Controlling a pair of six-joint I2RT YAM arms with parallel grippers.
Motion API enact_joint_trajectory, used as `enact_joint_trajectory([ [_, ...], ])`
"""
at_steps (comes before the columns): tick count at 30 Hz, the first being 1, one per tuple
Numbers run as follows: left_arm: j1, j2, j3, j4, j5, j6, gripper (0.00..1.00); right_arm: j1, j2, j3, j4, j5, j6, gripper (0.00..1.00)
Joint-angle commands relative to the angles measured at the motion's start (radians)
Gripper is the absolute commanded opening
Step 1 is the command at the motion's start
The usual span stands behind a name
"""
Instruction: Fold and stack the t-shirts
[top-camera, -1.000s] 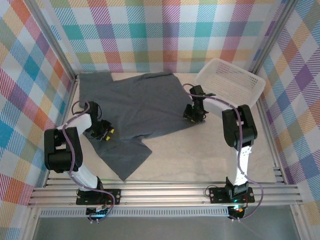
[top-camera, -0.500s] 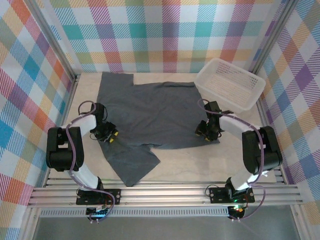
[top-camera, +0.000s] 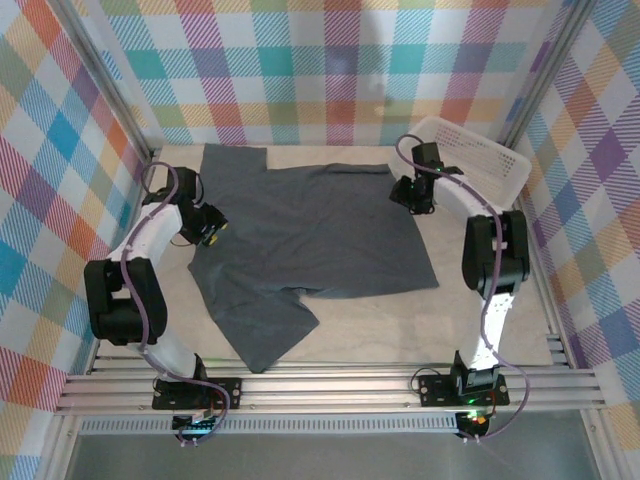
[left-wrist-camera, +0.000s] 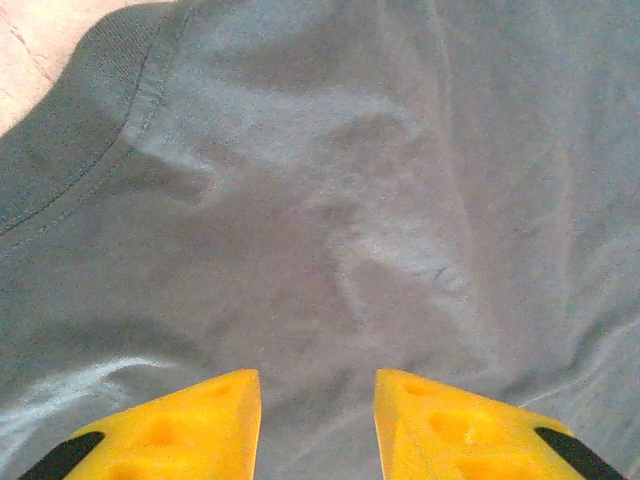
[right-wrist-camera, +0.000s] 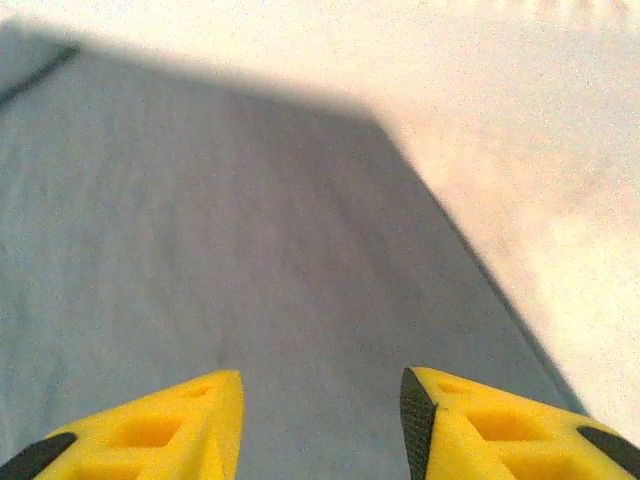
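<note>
Left gripper (top-camera: 207, 224) hung with its yellow fingers parted and nothing between them, at the 9 o'clock edge of the dark grey t-shirt (top-camera: 310, 235), which lay spread nearly flat across the middle of the table (top-camera: 400, 325). Its wrist camera looked down on wrinkled cloth, with the ribbed neckband (left-wrist-camera: 70, 150) curving away at 10 o'clock, so the neck opening lay just beside that gripper. The right gripper (top-camera: 412, 194) was parted and empty as well, over the shirt's 2 o'clock corner and just beside the white basket (top-camera: 485, 165), which sat at the table's 1 o'clock. Its wrist view showed smooth cloth under the fingers and the cloth's edge slanting from 12 o'clock down to 4 o'clock, with bare table beyond. Whether either gripper touched the cloth could not be told. What looked like the far sleeve (top-camera: 235, 160) stuck out toward 12 o'clock and the near sleeve (top-camera: 265, 335) toward 6 o'clock. By that reading the shoulder line ran 12 to 6 along the left side and the shirt's long axis ran 9 to 3, neck pointing to 9 o'clock and hem (top-camera: 418, 235) facing 3 o'clock. The left arm was nearer the neck end and the right arm nearer the hem. The coming fold likely turned on this: each gripper had cloth directly beneath it, and the bulk of the shirt lay inward, toward 3 o'clock from the left gripper and toward 8 o'clock from the right.
</note>
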Motion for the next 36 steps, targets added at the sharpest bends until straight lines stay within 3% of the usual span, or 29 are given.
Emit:
enact_joint_trajectory([
  [1,0.01,-0.034,0.0,-0.06,0.008,0.016,0.35,-0.023,0.088,0.14,0.026,-0.013,0.036,0.46],
  [7,0.01,-0.073,-0.033,-0.049,0.017,0.009,0.35,-0.119,0.14,0.206,0.072,0.03,0.222,0.44],
  [12,0.01,-0.069,-0.034,-0.049,0.023,0.02,0.35,-0.165,0.105,0.196,0.083,0.028,0.187,0.43],
  [15,0.01,-0.046,-0.029,-0.048,0.022,0.024,0.36,-0.161,0.089,0.205,0.095,-0.078,0.117,0.44],
  [18,0.016,-0.003,-0.017,-0.049,0.019,0.031,0.36,-0.131,0.04,0.193,0.07,-0.128,0.054,0.46],
  [26,0.039,0.134,0.043,-0.066,0.002,0.078,0.33,-0.023,-0.232,-0.115,0.116,-0.071,-0.007,0.45],
  [32,0.039,0.178,0.05,-0.098,-0.019,0.082,0.32,0.07,-0.28,-0.312,0.087,-0.106,0.029,0.39],
  [36,0.038,0.112,-0.002,-0.107,-0.046,0.068,0.3,0.112,-0.293,-0.412,0.077,-0.101,0.04,0.39],
])
